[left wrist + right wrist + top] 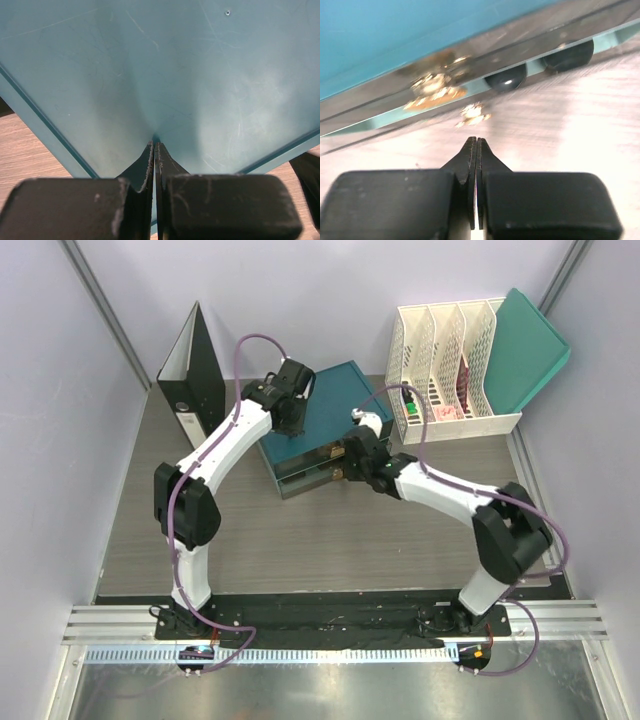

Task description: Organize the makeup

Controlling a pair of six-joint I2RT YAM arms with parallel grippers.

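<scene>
The right gripper [476, 145] had its two fingers squeezed together with nothing between them. Two black round jars [506, 78] sat a little way from the tips, one at 1 o'clock and the other farther out toward 2 o'clock. They were low at the front of the teal drawer box [335, 405]. They looked dark, smooth and shiny, with their tops hidden. A blurry gold knob [432, 90] shone at 11 o'clock. The left gripper [155, 150] was squeezed together too and empty, its tips against the box's flat teal top. The box stood mid-way on a grey wood-look table [300, 540]. A black binder [195, 370] stood at 10 o'clock and a white file rack [450, 360] at 2 o'clock, by pale walls.
</scene>
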